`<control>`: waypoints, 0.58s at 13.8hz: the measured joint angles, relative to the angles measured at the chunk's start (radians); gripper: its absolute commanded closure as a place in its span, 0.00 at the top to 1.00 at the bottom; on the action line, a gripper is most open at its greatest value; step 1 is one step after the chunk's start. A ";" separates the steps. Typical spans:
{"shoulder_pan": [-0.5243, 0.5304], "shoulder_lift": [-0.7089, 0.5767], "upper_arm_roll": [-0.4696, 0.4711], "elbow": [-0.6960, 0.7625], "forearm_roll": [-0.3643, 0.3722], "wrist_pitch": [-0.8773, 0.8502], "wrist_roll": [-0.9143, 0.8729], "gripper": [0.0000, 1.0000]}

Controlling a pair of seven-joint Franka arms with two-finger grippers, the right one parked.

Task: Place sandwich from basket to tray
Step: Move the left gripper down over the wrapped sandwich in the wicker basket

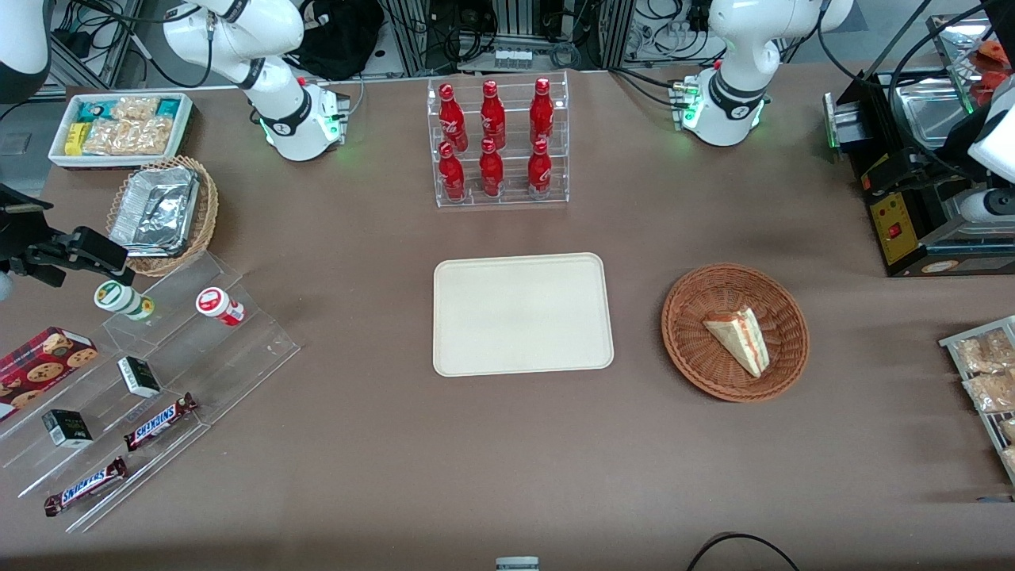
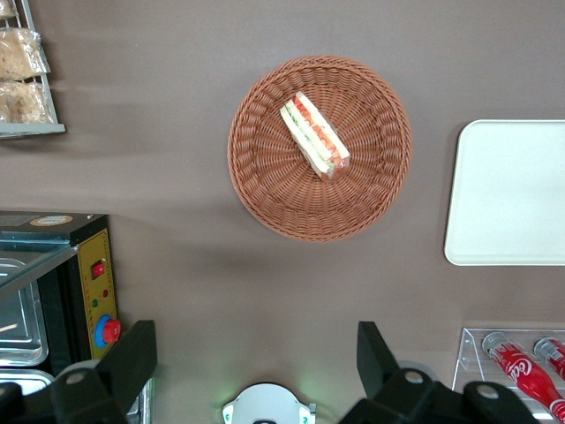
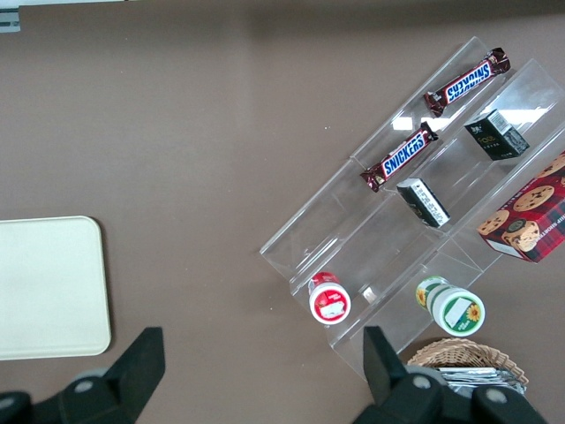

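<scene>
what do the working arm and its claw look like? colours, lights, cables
The left arm has a glossy white shell with black joint bands. Its round white base glows green at the sides, and cables plug in there. The claw has two chunky matte black fingers, spread wide apart, on a black body with grey round screw caps. It hangs above the table, over bare surface near the basket.

The sandwich (image 1: 739, 339) (image 2: 314, 135), a small triangular wedge of white bread showing orange-red and green filling layers, is lying on its side in the basket (image 1: 691, 341) (image 2: 265, 177), a round, shallow, reddish-brown wicker one. Its narrow tip is pointing toward five o'clock in the front view. The tray (image 1: 522, 313) (image 2: 508, 194), flat, cream-coloured, with rounded corners and a low rim, is sitting bare at the basket's nine o'clock, apart from it.

The gripper (image 2: 256, 362) is hanging high above the table with its fingers spread wide, holding nothing.
</scene>
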 measured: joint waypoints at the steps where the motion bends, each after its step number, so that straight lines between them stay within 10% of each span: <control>1: 0.000 0.000 0.000 0.000 0.001 -0.001 0.000 1.00; 8: -0.003 0.051 -0.001 -0.008 0.016 0.014 -0.008 1.00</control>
